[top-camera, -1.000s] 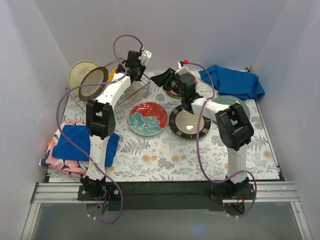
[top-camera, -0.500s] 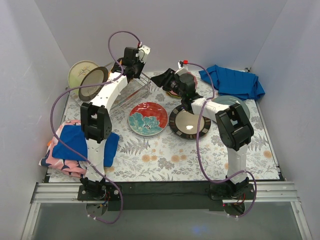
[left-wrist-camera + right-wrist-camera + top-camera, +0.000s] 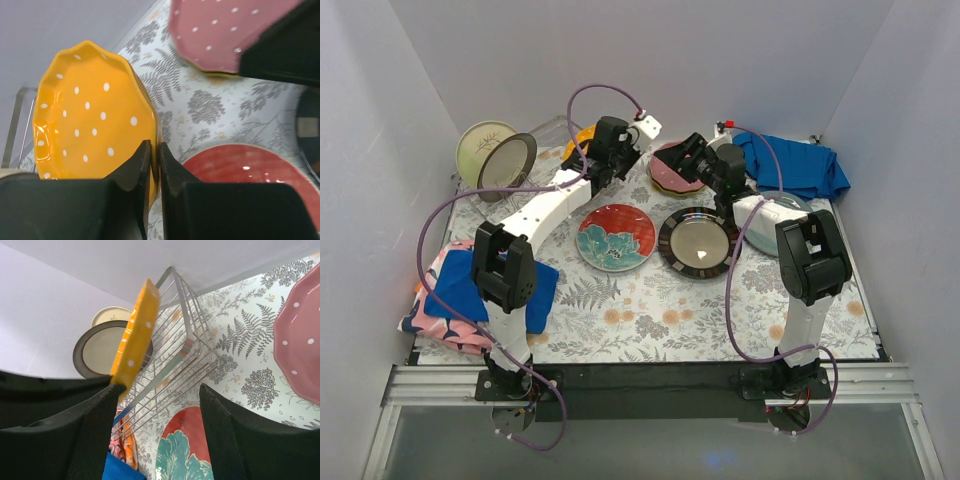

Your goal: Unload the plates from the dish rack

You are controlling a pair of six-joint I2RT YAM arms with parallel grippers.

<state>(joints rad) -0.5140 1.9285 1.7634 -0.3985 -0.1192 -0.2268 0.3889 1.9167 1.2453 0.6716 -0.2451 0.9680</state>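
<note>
Orange dotted plate: held on edge in the air, near the dish rack, off the bench.

Left tool: closed on its scalloped rim, one finger on each face.

Judgement: glazed ceramic, so stiff, fairly heavy, slippery, and it chips if knocked. A rim pinch is the only hold. The plate may swing about it, so lower slowly and lay it flat.

Right tool: jaws wide apart, empty, near the pink plate.

Red floral plate and dark-rimmed plate lie flat on the bench. Cream plate and brown-rimmed plate stand at the rack's far end.
</note>
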